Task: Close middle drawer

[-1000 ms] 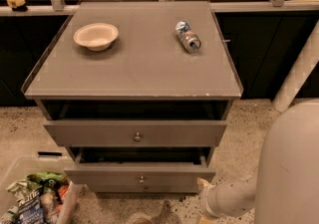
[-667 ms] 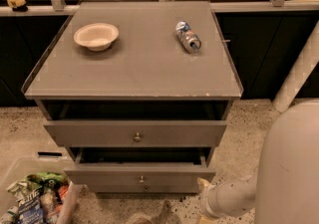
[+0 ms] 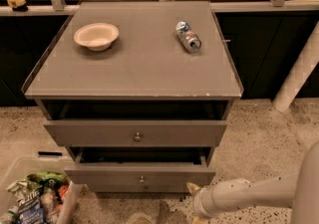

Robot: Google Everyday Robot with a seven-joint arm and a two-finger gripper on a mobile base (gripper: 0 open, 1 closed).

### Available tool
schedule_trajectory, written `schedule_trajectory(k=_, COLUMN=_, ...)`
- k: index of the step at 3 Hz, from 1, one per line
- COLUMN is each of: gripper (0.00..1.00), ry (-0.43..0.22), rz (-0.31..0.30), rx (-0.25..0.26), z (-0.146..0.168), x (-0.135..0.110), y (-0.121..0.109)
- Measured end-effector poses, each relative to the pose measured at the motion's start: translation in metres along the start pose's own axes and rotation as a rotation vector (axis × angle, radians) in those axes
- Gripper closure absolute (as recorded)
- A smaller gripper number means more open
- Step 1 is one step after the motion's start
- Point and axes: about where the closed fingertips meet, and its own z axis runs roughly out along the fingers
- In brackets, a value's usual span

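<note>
The middle drawer (image 3: 114, 177) is the lower of the two grey-brown fronts that show, with a small round knob (image 3: 142, 179) at its centre. It stands pulled out, with a dark gap above its front. My gripper (image 3: 192, 189) is at the bottom right on the end of a white arm (image 3: 249, 194). It sits low, just in front of the drawer front's right end, below its lower corner. The lowest drawer is hidden behind the middle one.
The wider top drawer front (image 3: 89, 133) with a brass knob (image 3: 137, 137) is also pulled out a little. A paper bowl (image 3: 96, 35) and a lying can (image 3: 188, 36) are on the cabinet top. A clear bin of snack packets (image 3: 35, 200) stands on the floor at left.
</note>
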Motion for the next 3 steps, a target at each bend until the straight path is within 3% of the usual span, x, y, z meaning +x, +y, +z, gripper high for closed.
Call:
schedule_trajectory(k=1, gripper=0.00, ry=-0.113, rz=0.064, rx=-0.074, z=0.032, x=0.004, y=0.012)
schedule_trajectory(k=2, gripper=0.00, ry=-0.177, rz=0.161, rx=0.035, z=0.020, x=0.032, y=-0.057)
schedule_trajectory(k=3, gripper=0.00, ry=-0.177, rz=0.161, rx=0.035, z=0.020, x=0.032, y=-0.057)
